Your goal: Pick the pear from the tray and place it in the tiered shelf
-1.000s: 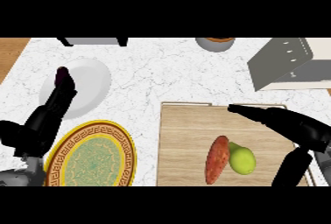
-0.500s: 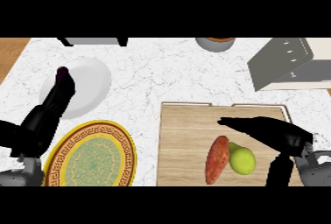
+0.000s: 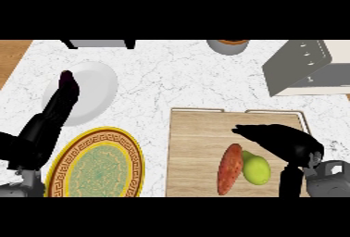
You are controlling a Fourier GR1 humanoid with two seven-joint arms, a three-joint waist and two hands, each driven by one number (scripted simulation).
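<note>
One smooth pear (image 3: 256, 168), wooden tray (image 3: 198, 139).

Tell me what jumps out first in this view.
The right hand hovers open over the wooden tray at lower right, just above the green pear, which lies against a reddish sweet potato. At lower left sits a gold-patterned plate, with the left hand stretched over a white plate.

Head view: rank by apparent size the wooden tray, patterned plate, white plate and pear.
1. Wooden tray
2. Patterned plate
3. White plate, partly hidden by the left hand
4. Pear
</note>
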